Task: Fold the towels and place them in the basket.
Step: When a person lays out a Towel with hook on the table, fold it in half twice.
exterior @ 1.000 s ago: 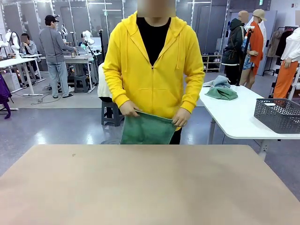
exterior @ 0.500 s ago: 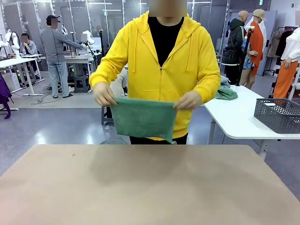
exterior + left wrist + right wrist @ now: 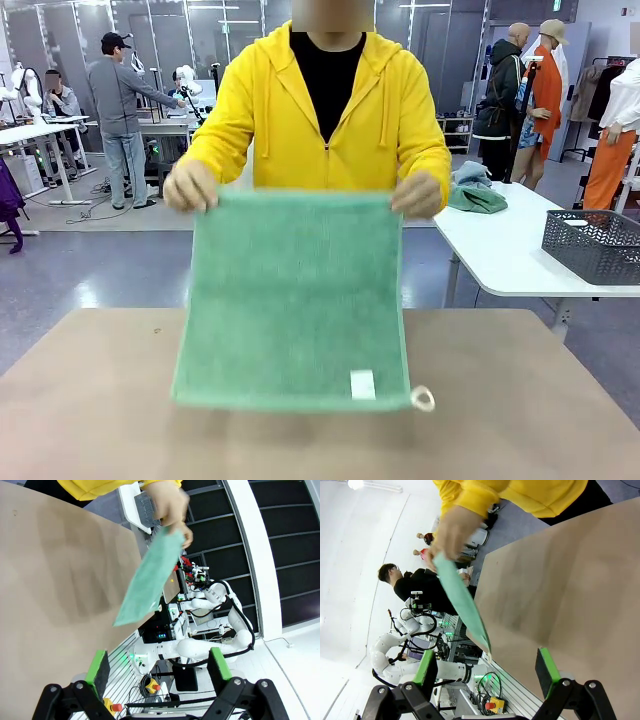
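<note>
1. Across the brown table, a person in a yellow hoodie holds a mint green towel spread flat by its top corners. Its lower edge, with a white label and loop, hangs over the tabletop.
2. Off to the side, a dark basket sits on a white table, near what looks like a heap of towels.
3. Both the left gripper and right gripper have fingers wide apart, empty.

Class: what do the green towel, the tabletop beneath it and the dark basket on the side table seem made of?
The green towel: soft terry cloth, probably cotton; matt, fuzzy nap, hangs limp. The tabletop: smooth matt tan board, perhaps laminate; no grain shows. The dark basket: likely moulded plastic, going by its regular lattice walls.
</note>
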